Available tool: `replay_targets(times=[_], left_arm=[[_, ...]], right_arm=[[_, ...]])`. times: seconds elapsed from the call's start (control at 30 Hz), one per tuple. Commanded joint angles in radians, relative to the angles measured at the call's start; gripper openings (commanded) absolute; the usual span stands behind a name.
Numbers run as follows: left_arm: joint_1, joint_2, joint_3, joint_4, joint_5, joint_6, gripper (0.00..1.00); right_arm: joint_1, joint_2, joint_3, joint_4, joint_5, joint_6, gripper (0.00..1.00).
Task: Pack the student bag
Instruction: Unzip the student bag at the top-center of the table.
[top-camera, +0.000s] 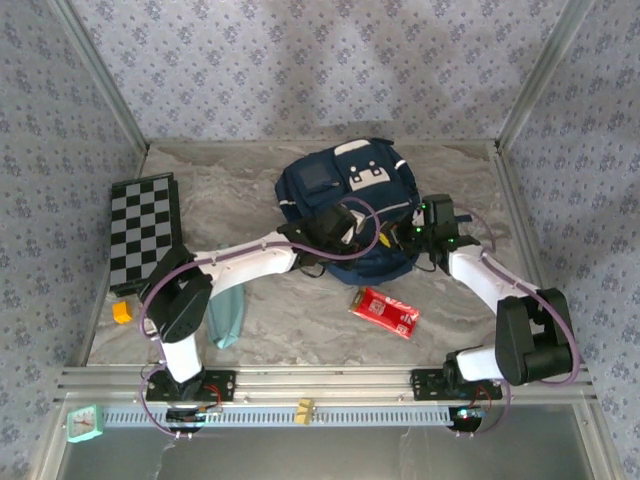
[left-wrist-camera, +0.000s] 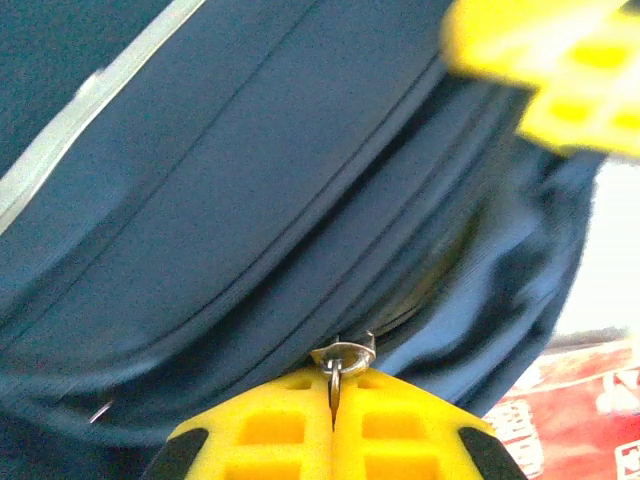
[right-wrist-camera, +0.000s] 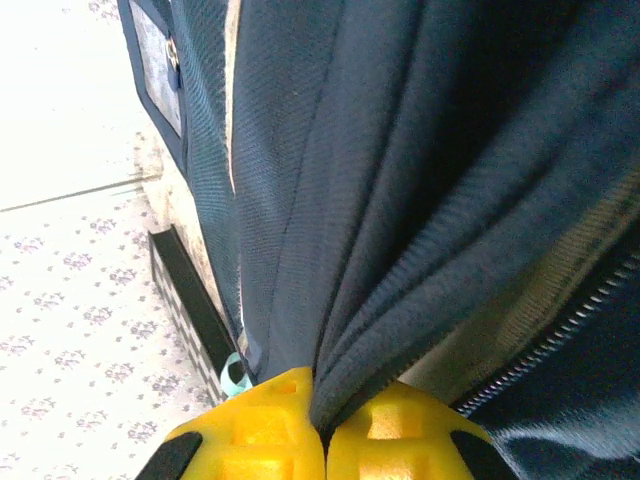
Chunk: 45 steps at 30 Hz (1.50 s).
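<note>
Left gripper (left-wrist-camera: 333, 400), clamped on the zipper pull (left-wrist-camera: 340, 358), and right gripper (right-wrist-camera: 322, 405), pinching fabric, hold the student bag (top-camera: 300, 190) at 12 o'clock on the table (top-camera: 300, 335); unzipping seems in hand, needing a steady draw along the track.

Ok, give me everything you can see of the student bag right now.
The student bag is a navy fabric backpack lying at the middle back of the marble-look table, its white panel with two buckles facing up and a pale stripe across the front. The cloth is slack and folded. The left gripper pinches its metal zipper pull; the right gripper clamps a fold of its fabric by a zip line.
</note>
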<state>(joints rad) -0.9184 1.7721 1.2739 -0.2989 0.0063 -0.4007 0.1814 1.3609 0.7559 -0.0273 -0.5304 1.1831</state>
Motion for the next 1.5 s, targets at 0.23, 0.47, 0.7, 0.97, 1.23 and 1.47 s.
replay_targets(times=[0.23,0.47,0.7,0.97,1.23,1.47], left_arm=[[0.329,0.0,-0.087,0.041,-0.034,-0.036,0.0],[0.436,0.121,0.064,0.025,0.002,-0.03,0.0],[0.437,0.098,0.076,0.014,0.058,-0.009,0.07],[0.44,-0.125,-0.028,-0.1,0.035,-0.02,0.48],[0.456,-0.319,-0.137,-0.315,-0.059,-0.115,0.64],[0.501,-0.498,-0.292,-0.484,-0.183,-0.23,0.84]], right_arm=[[-0.168,-0.16,0.01,-0.105,-0.086,-0.088,0.0],[-0.115,-0.158,-0.04,-0.049,-0.035,-0.044,0.0],[0.044,-0.092,-0.001,0.105,0.098,-0.016,0.01],[0.079,-0.135,0.036,-0.185,0.173,-0.241,0.43],[0.175,-0.238,0.077,-0.461,0.333,-0.409,0.76],[0.401,-0.187,0.11,-0.437,0.411,-0.447,0.93]])
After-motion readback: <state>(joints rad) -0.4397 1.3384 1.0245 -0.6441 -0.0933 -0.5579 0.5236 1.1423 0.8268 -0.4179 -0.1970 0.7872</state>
